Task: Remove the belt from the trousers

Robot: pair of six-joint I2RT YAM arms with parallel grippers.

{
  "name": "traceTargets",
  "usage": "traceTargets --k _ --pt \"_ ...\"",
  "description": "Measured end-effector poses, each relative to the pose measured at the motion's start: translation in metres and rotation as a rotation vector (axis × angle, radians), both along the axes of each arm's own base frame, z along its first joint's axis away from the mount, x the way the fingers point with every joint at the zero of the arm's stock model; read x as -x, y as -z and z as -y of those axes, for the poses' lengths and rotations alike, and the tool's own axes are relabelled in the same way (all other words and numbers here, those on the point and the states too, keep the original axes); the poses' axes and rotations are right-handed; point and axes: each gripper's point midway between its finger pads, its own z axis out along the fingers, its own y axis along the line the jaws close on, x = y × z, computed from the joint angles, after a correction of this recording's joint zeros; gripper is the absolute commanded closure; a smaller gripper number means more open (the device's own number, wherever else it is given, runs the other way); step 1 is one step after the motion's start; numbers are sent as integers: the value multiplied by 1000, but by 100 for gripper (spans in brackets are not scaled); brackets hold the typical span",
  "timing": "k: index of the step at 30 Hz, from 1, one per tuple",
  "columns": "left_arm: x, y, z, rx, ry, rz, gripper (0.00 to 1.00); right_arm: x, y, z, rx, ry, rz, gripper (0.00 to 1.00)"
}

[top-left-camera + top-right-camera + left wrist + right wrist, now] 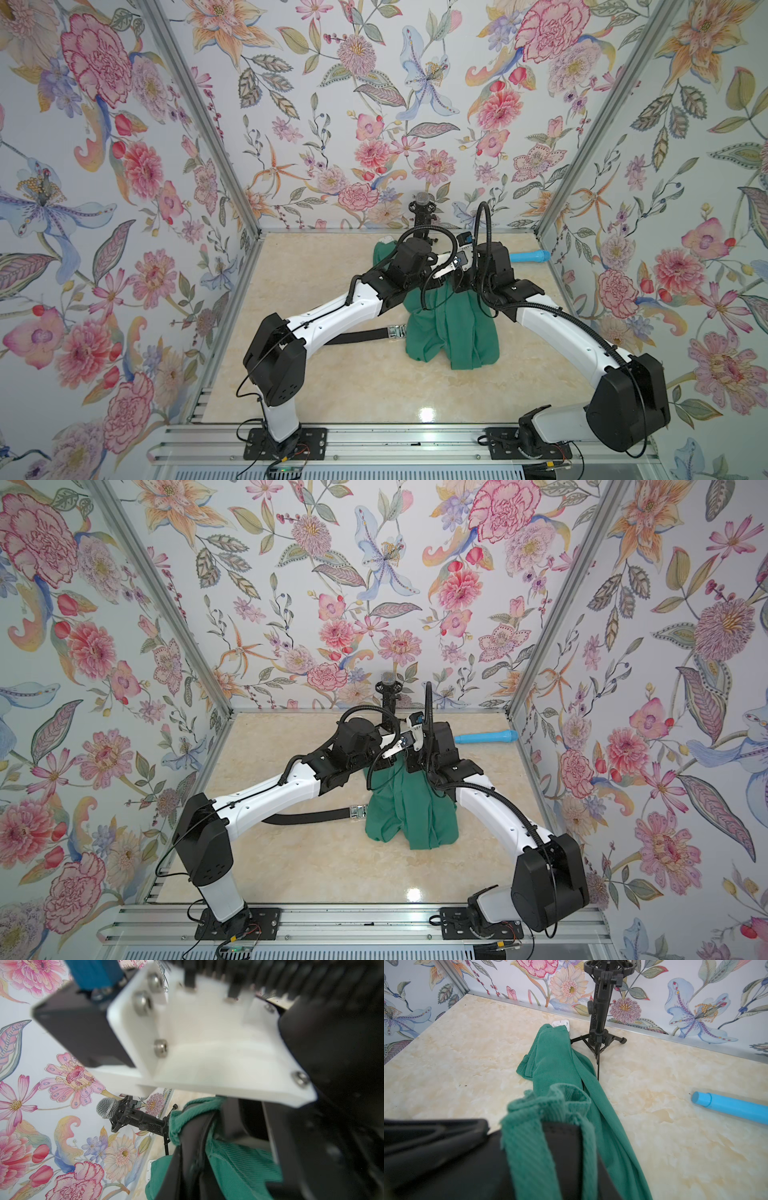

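My right hand [542, 1147] grips the trousers [453, 328]; I cannot tell about my left hand [195, 1159] beside it. A microphone stand [600, 1012] stands just beyond them, a blue tube [733, 1107] off right.

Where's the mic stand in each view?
In a top view: mic stand at back wall, centre.
In a top view: same place.
Left wrist: past the trousers, mesh head visible.
Right wrist: beyond the trousers, head cropped.
Shared landmark: the teal trousers.

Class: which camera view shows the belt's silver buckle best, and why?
A top view: the buckle lies in plain sight on the table, beside the trousers; both top views show it so. Neither wrist view shows it.
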Motion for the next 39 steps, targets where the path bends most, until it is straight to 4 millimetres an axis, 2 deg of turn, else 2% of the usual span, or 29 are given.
traceTargets --k 3,11,13,24,28,31,39 --pt "0 2 0 6 -2 -4 100 0 0 0 -11 -6 -5 99" --pt "1 2 -7 19 -10 3 100 0 -2 0 -55 -9 -20 64" --pt "3 0 -10 21 -12 5 100 0 -4 3 -81 -3 -24 52" --pt "20 -28 -37 62 -15 37 100 -9 10 42 -175 119 -69 50" --pt "25 -44 -52 100 -19 55 100 -9 14 47 -189 138 -81 50" --pt "27 -59 -69 154 -32 70 100 -10 13 47 -198 143 -82 50" --pt "18 -86 -133 330 -111 101 100 -11 13 50 -208 162 -87 50"
